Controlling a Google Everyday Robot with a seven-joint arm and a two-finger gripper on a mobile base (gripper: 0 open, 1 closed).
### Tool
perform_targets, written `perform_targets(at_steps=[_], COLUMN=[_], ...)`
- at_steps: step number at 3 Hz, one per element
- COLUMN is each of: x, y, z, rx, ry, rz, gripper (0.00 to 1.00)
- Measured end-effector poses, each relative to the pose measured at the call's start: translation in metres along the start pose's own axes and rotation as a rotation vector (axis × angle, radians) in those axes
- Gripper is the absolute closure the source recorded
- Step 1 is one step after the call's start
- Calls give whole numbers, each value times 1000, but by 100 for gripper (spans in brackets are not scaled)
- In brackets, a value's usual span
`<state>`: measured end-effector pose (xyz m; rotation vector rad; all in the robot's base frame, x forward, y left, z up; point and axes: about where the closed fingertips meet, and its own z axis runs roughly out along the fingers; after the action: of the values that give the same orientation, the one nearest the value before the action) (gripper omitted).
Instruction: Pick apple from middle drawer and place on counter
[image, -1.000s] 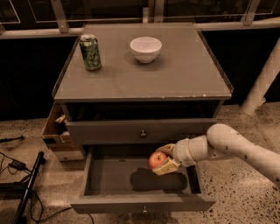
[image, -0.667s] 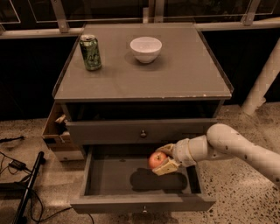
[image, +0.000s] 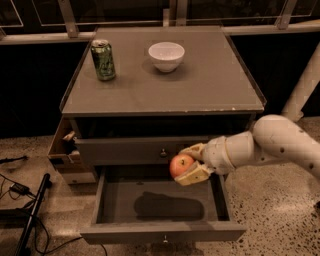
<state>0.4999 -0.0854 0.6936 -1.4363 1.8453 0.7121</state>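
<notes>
The red-orange apple (image: 180, 165) is held in my gripper (image: 190, 162), whose pale fingers close on it from above and below. It hangs above the back right part of the open middle drawer (image: 157, 202), casting a shadow on the drawer's grey floor. My white arm (image: 270, 145) reaches in from the right. The counter (image: 200, 85) is the flat grey cabinet top above, higher than the apple.
A green can (image: 103, 60) stands at the counter's back left and a white bowl (image: 166, 55) at its back middle. A closed drawer front with a knob (image: 162, 152) sits just behind the apple. A cardboard box (image: 65, 150) and cables (image: 20, 200) lie at the left.
The gripper has lifted the apple slightly up and back, closer to the upper drawer front. The can and bowl have not moved.
</notes>
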Motion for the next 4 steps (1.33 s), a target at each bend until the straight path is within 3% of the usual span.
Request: perform_targets(at_steps=[1, 3, 4], x=[-79, -103, -125], y=[1, -6, -38], z=[-67, -83, -91], rx=[74, 108, 142], ry=[-82, -124, -141], rz=[-59, -52, -47], gripper=[100, 100, 100])
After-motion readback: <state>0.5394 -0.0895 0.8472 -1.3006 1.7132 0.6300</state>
